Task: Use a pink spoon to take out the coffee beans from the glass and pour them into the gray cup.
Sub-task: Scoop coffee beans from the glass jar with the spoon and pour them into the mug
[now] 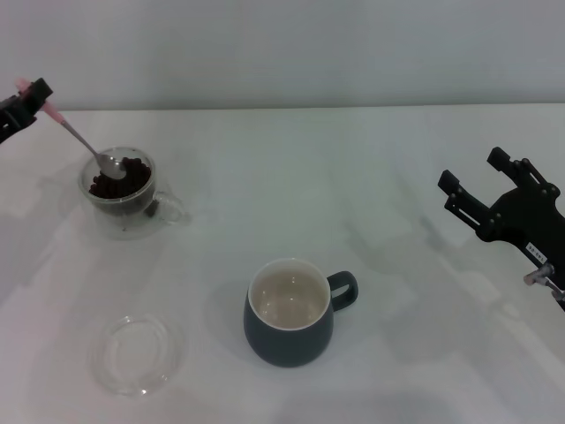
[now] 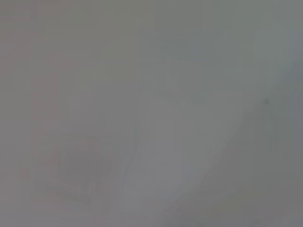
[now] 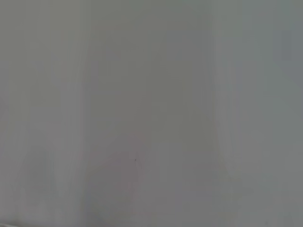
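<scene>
Head view gives us the whole scene, while both wrist views show nothing we can make out. Our left end effector (image 1: 26, 99) sits at the far left edge of the counter (image 1: 353, 194), clenched on the pale pink handle of the small metal teaspoon, the pink spoon (image 1: 84, 141). Its thin shaft slants down so that the shiny bowl rests at the mouth of the small clear double-walled glass mug, the glass (image 1: 124, 193), on top of the heap of dark brown coffee beans (image 1: 122, 181). We cannot tell whether any beans lie in the spoon's bowl.

Near the middle of the counter, well apart from the glass, stands the dark blue-gray ceramic mug with a cream-white inside, the gray cup (image 1: 291, 314); we see no beans in it. A shallow clear glass dish (image 1: 137, 353) lies to its left. Our right end effector (image 1: 481, 190) hangs over the right side, fingers spread and holding nothing.

We judge the task to be early: scooping is in hand, and carrying and pouring remain.
</scene>
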{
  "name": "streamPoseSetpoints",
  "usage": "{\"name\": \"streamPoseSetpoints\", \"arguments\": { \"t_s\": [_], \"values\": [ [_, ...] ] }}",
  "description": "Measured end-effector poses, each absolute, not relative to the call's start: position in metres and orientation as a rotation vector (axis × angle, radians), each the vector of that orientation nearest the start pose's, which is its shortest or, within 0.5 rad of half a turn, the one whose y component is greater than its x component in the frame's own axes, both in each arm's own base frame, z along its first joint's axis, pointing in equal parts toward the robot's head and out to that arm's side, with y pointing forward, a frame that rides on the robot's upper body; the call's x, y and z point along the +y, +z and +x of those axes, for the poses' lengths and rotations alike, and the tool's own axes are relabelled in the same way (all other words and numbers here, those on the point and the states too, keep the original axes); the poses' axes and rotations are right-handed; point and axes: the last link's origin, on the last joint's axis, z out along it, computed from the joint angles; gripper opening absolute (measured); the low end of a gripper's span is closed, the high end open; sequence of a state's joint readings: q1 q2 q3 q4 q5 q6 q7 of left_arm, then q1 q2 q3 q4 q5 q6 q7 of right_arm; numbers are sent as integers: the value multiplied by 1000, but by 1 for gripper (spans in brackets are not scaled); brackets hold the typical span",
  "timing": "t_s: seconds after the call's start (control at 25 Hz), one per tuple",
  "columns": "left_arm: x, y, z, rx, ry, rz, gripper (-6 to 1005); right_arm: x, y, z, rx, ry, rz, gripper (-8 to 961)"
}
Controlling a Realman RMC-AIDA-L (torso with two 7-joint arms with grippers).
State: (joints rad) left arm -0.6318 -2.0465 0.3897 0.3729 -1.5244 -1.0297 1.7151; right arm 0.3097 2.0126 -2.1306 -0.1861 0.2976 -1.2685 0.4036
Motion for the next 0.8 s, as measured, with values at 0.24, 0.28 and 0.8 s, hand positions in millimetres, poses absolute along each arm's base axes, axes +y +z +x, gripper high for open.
{"name": "streamPoseSetpoints", "arguments": {
  "t_s": [0.24, 0.28, 0.8],
  "values": [
    [408, 30, -301, -1120, -960, -1822, 129, 287, -18, 338, 554, 813, -1869, 875],
    [408, 28, -303, -1129, -939, -1816, 129, 287, -17, 338, 557, 814, -1865, 875],
    [402, 18, -311, -1195, -926, -1787, 129, 288, -17, 337, 557, 820, -1863, 875]
  ]
}}
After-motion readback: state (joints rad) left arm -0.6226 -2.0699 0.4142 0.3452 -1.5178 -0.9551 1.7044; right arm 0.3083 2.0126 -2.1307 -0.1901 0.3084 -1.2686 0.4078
